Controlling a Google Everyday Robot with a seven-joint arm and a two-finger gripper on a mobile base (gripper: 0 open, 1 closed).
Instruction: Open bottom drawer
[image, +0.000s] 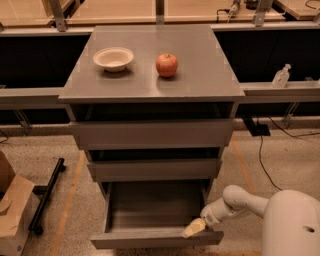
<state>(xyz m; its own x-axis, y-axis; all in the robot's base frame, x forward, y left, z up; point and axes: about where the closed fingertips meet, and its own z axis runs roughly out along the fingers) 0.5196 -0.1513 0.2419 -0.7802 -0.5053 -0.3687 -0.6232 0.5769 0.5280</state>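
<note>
A bowl (113, 58) and an apple (167, 64) sit on the cabinet (200, 75). The bottom drawer (150, 238) sticks out at the cabinet's bottom. It looks hard, smooth and light, with no handle, so pull its front edge. The gripper (194, 228) sits at the cabinet's bottom right. I cannot tell if it is wide or narrow.

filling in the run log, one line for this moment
bottom drawer: pulled out | gripper: at its front panel, right end | apple, bowl: on cabinet top

bottom drawer (150, 239) pulled out, interior open from above, hand (194, 228) at its front right corner, middle drawer (155, 170) overhanging behind
</note>
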